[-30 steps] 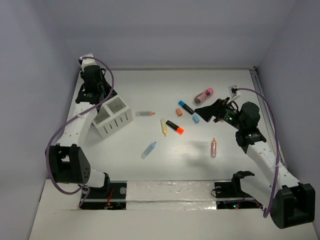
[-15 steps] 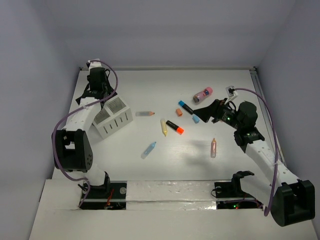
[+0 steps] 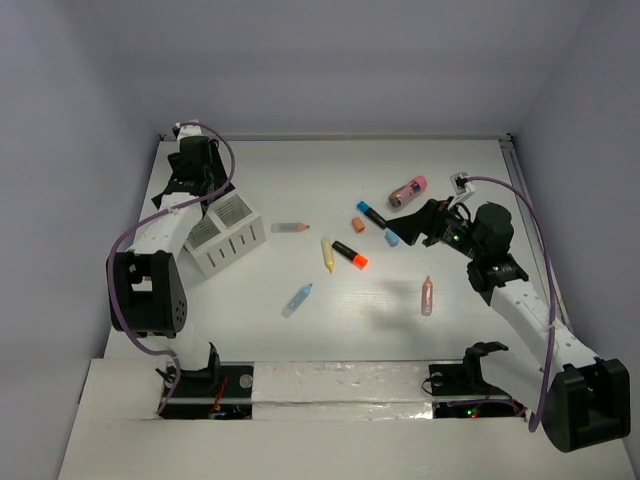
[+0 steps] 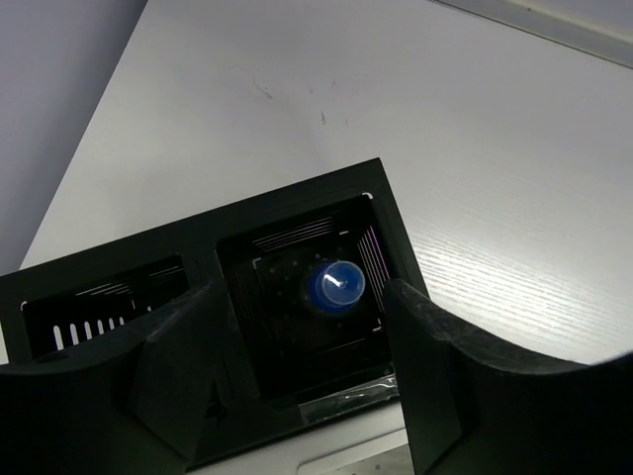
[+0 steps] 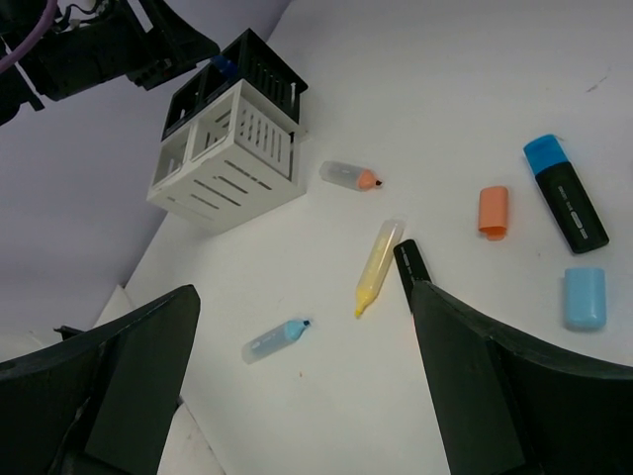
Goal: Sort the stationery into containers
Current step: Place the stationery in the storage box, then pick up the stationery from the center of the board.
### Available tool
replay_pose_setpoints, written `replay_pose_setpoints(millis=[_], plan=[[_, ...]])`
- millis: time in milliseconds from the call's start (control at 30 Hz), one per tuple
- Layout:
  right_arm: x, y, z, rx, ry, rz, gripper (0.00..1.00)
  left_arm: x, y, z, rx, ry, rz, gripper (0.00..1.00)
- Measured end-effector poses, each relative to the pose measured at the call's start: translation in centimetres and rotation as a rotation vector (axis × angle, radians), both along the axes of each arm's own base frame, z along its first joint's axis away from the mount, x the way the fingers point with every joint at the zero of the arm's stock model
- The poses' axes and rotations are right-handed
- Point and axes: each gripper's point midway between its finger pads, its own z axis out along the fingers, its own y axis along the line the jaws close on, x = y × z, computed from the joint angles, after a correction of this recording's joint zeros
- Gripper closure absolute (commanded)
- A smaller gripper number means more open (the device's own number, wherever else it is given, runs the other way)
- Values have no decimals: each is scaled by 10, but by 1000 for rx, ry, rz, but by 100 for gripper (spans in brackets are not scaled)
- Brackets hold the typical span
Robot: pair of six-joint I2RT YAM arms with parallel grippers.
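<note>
The organizer (image 3: 226,234) stands at the left, with two white slotted compartments and two black ones behind. My left gripper (image 3: 196,196) hangs open above a black compartment (image 4: 297,203), where a tiny blue-capped bottle (image 4: 336,286) stands. My left gripper (image 4: 307,391) holds nothing. My right gripper (image 3: 406,226) is open and empty above the loose stationery: a yellow marker (image 5: 379,265), a light blue marker (image 5: 277,339), a clear orange-tipped marker (image 5: 351,176), a black highlighter (image 5: 410,267), a blue-capped black marker (image 5: 566,193), an orange cap (image 5: 494,211) and a light blue cap (image 5: 584,297).
A pink marker (image 3: 407,190) lies at the back right. A pink-orange stick (image 3: 427,295) lies near my right arm. The organizer also shows in the right wrist view (image 5: 232,148). Grey walls close in the table on three sides.
My left arm's lower links have swung farther back while its gripper stayed over the organizer's black compartments. My right gripper has barely moved.
</note>
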Motion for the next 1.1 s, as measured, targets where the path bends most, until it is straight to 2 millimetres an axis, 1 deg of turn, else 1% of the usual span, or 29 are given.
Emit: replay_pose_setpoints(millis=[100,167,200,267,300,333,367,400,433,467,500,567,600,633,667,700,733,800,867,900,1033,1100], plan=[[2,-2,-3,-9,7,-15,6,0,0,0,-3,-2,0,33],[4,-4,-6,-19,15,-32,6,0,1,3,-8,-7,-1,30],[5,-6,-7,-25,19,-42,6,0,0,5,-12,-14,-6,30],[7,-9,-11,-37,26,-64,10,-3,-3,19,-23,-44,-16,27],[9,-11,-13,-44,31,-80,17,-5,-5,29,-33,-69,-24,27],[11,-13,-15,-53,34,-98,29,-7,-6,40,-39,-95,-30,27],[13,-16,-17,-64,38,-116,43,-10,-8,56,-50,-132,-39,27],[15,-19,-20,-75,44,-137,64,-15,-13,72,-62,-170,-56,26],[18,-23,-22,-90,51,-161,74,-20,-17,89,-72,-211,-69,26],[21,-26,-25,-99,66,-187,80,-27,-22,107,-86,-255,-86,26],[26,-31,-26,-114,82,-223,82,-34,-30,124,-99,-297,-110,26],[37,-39,-29,-139,107,-283,78,-52,-50,160,-137,-390,-182,26],[43,-44,-31,-154,122,-317,62,-61,-59,173,-157,-426,-218,26],[50,-47,-33,-165,136,-344,51,-72,-70,185,-181,-462,-262,26],[57,-50,-35,-181,145,-368,41,-82,-79,192,-200,-486,-300,26],[65,-54,-40,-200,163,-391,27,-92,-87,196,-219,-503,-337,26],[73,-56,-45,-215,182,-410,22,-103,-95,198,-240,-516,-375,26],[90,-60,-60,-256,227,-442,16,-120,-107,191,-274,-510,-437,26],[107,-62,-80,-302,290,-466,14,-135,-117,176,-305,-490,-491,24],[114,-63,-89,-321,319,-476,11,-143,-121,165,-321,-469,-519,24],[141,-69,-118,-386,409,-528,7,-173,-136,122,-377,-394,-602,22],[153,-72,-124,-405,433,-560,7,-187,-140,106,-396,-366,-632,21]])
